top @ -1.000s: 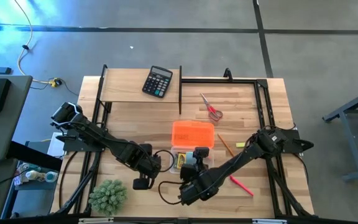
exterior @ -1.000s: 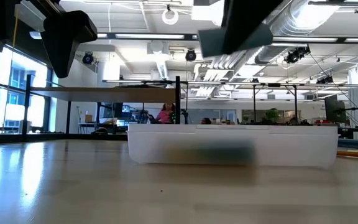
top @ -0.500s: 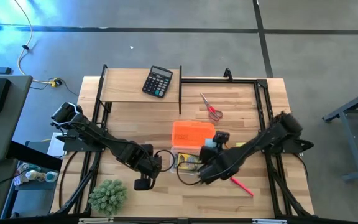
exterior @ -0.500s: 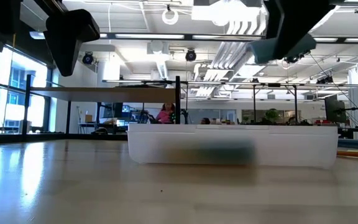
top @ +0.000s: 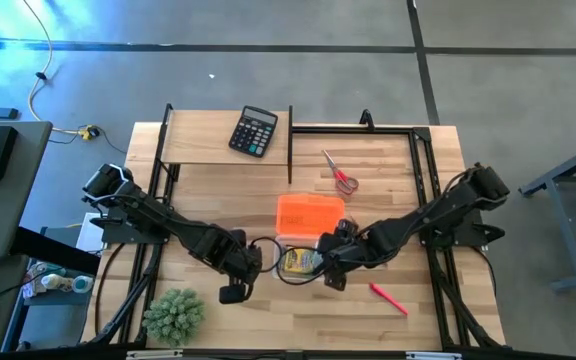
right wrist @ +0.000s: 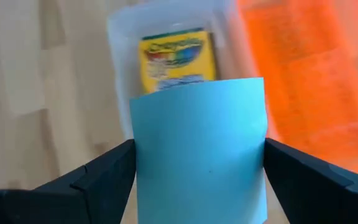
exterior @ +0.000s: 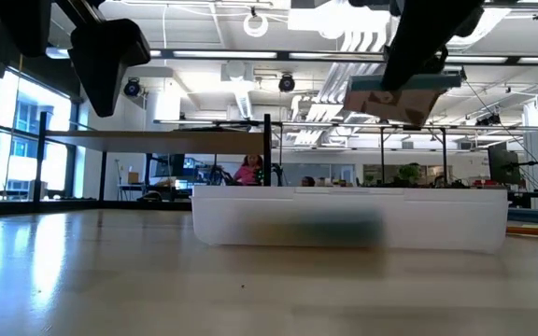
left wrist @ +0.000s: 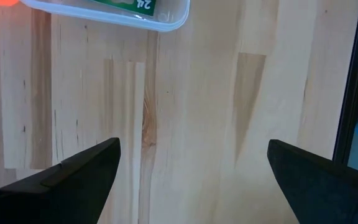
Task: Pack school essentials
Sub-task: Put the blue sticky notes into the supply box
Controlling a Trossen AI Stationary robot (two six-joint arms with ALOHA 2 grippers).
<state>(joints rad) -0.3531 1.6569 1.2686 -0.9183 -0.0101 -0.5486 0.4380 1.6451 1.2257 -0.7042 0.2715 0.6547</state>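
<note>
Light-blue paper, the square note pad (right wrist: 199, 149), sits clamped between the two dark fingers of the right end effector (top: 330, 264), and a second ago that end effector was lower in the high view, near the bottom centre of the frame; it has since swung up and to the right, so it now hangs at the right edge of the clear plastic open box (top: 301, 259) in the middle of the wooden tabletop (top: 388, 165). The right wrist view looks past the pad straight into the box, where the small yellow-green crayon pack (right wrist: 177, 57) already lies, with the orange plastic lid (top: 310, 214) just beside it. My reading: the pad is nearly lined up for release into the box. The left end effector (top: 230, 294) has not moved, fingers spread wide and holding nothing, at lower left of centre. Unpacked, on the right half of the frame: the red-handled scissors (top: 340, 174), thin pencil (top: 362, 232) and red pen (top: 388, 298)
</note>
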